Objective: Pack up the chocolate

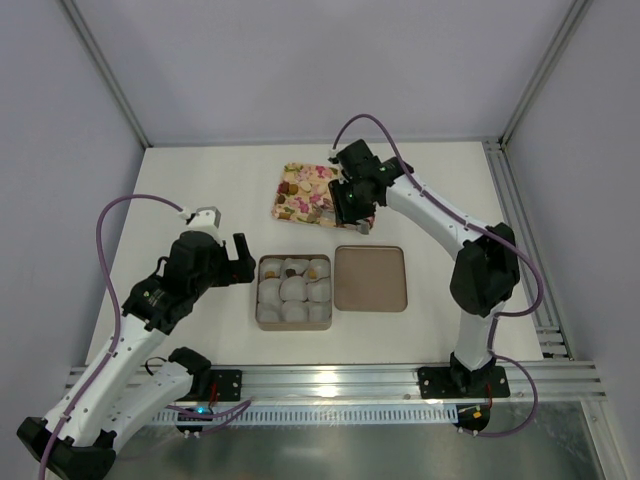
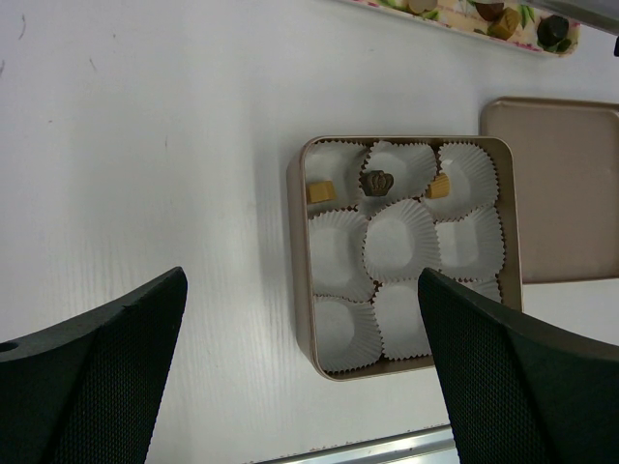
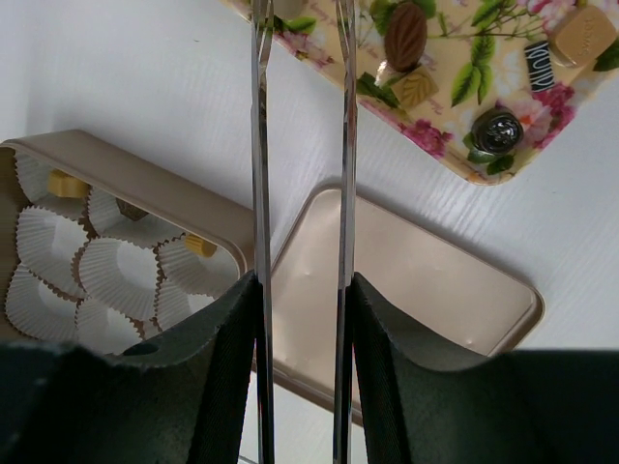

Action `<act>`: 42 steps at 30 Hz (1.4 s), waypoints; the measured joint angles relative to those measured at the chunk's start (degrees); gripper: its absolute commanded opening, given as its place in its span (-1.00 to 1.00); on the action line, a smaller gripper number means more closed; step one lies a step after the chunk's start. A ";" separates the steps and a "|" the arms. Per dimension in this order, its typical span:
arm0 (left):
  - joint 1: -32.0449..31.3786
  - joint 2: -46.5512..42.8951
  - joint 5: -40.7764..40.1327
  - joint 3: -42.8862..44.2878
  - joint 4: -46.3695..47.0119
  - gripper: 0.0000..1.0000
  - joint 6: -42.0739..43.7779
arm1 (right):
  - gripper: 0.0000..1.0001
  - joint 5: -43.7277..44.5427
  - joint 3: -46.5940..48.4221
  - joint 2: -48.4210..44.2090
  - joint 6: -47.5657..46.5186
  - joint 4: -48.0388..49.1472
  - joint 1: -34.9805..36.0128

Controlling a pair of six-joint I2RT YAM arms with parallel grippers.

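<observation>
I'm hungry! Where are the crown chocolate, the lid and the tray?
crown chocolate (image 2: 377,182), left wrist view, its middle
lid (image 1: 370,278), top view, its middle
tray (image 3: 462,87), right wrist view, bare print

The left arm is folded low, elbow bent, and its left gripper points downward with the black fingers spread wide. The right arm stretches far forward. Its right gripper is half-closed, the fingers pressing on a pair of thin metal blades.
</observation>
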 measured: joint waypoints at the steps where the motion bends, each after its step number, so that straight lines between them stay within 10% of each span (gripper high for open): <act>1: 0.00 0.02 0.02 0.00 0.00 1.00 0.00 | -0.13 -0.50 0.26 0.37 0.02 0.13 0.09; 42: 0.02 0.15 0.00 0.00 0.00 0.99 0.00 | -0.23 -3.15 3.96 8.24 0.22 1.31 1.40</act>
